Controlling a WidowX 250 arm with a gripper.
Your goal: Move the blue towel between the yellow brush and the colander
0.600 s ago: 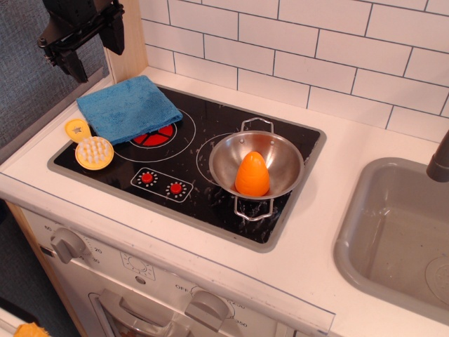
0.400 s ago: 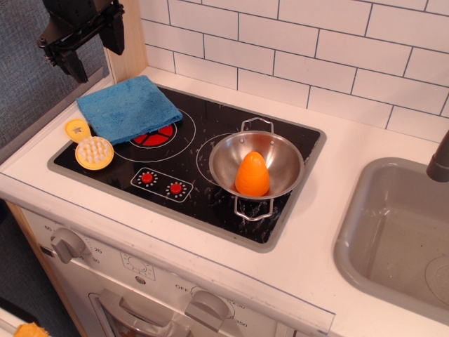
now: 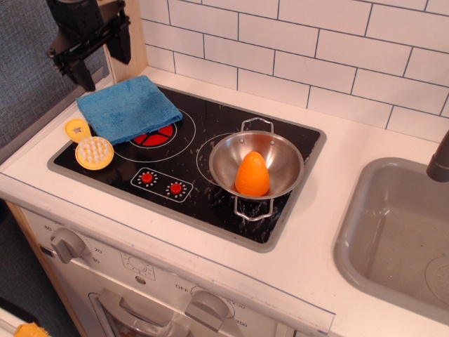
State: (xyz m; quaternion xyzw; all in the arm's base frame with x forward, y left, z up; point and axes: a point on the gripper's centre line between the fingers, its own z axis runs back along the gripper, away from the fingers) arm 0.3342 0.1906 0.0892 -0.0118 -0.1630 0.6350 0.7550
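Note:
The blue towel (image 3: pixel 128 107) lies folded on the back left of the black stovetop (image 3: pixel 210 144), over part of the left burner. The yellow brush (image 3: pixel 91 149) lies bristles up just in front of the towel's left corner, touching or nearly touching it. The colander (image 3: pixel 257 167) stands on the right burner and holds an orange egg-shaped toy (image 3: pixel 252 175). My gripper (image 3: pixel 99 69) hangs above the towel's back left corner, apart from it. Its two dark fingers (image 3: pixel 121 48) are spread and hold nothing.
A grey sink (image 3: pixel 400 232) lies to the right, with a dark faucet (image 3: pixel 439 163) at the edge. A white tiled wall (image 3: pixel 316 49) runs along the back. Stove knobs (image 3: pixel 66 243) sit on the front panel.
My gripper has moved a little to the right and slightly down, toward the towel. The towel, brush and colander have not moved.

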